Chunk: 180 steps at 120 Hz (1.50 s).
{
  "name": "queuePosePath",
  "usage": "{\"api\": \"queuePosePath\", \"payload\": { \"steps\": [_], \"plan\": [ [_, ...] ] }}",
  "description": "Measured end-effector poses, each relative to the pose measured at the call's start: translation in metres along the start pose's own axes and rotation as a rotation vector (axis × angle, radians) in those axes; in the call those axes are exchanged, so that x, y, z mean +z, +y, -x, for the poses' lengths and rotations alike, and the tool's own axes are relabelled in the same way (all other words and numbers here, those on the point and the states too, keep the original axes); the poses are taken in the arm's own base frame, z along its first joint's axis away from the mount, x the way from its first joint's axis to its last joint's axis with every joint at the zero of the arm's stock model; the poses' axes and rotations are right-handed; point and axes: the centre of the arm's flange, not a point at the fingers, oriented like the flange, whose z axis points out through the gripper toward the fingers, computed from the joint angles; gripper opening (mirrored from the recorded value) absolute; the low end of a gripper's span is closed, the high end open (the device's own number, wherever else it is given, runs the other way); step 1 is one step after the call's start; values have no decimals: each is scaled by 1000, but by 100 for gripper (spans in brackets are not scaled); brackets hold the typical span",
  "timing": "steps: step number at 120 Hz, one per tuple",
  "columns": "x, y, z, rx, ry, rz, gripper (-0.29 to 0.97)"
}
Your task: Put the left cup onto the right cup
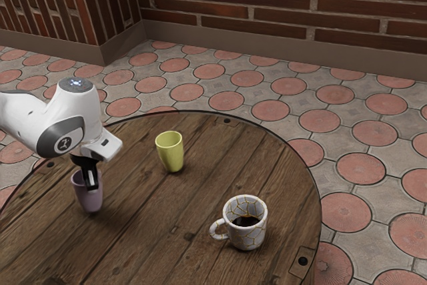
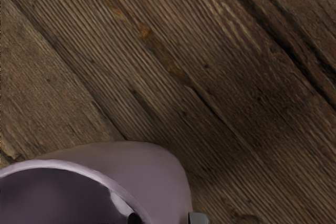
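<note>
Purple cup [image 1: 90,199] in fingers [image 1: 91,179], mug [image 1: 245,225] dark-filled

Right under the hand sits a glossy lilac cup [image 2: 100,174], its rounded rim catching the light and its inside dark and shadowed. A dark fingertip [image 2: 134,217] sits just inside the rim, and a grey fingertip [image 2: 197,217] is on the other side of the wall, against the cup's outside. Behind it spreads a weathered brown wooden tabletop [image 2: 157,51], the grain running on a slant. A dark seam [image 2: 283,39] runs between planks well away from the cup, and a thin crack [image 2: 210,103] splits the wood closer in.
</note>
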Motion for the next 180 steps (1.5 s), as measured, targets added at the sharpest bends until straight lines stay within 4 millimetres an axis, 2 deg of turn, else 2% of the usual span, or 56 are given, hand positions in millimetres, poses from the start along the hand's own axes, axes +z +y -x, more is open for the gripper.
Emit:
{"api": "queuePosePath", "payload": {
  "steps": [28,42,47,55,70,88,95,103,116,136,153,163,180],
  "plan": [
    [-3,-1,-2,-19,17,-7,-8],
    [-12,-6,-7,-30,29,-22,-9],
    [-23,-14,-11,-36,37,-36,-9],
    [-58,-29,-26,-39,59,-74,-10],
    [-107,-37,-48,-25,69,-109,-10],
    [-151,-41,-43,-45,69,-119,-10],
    [-166,-39,-53,-35,72,-120,-10],
    [-173,-36,-72,-11,68,-112,-10],
    [-179,-25,-103,37,64,-103,-11],
    [-174,-15,-153,104,60,-88,-11],
    [-155,-35,-163,98,48,-71,-11],
    [-142,-40,-170,109,46,-65,-11],
    [-143,-43,-188,141,69,-81,-11]
  ]
}}
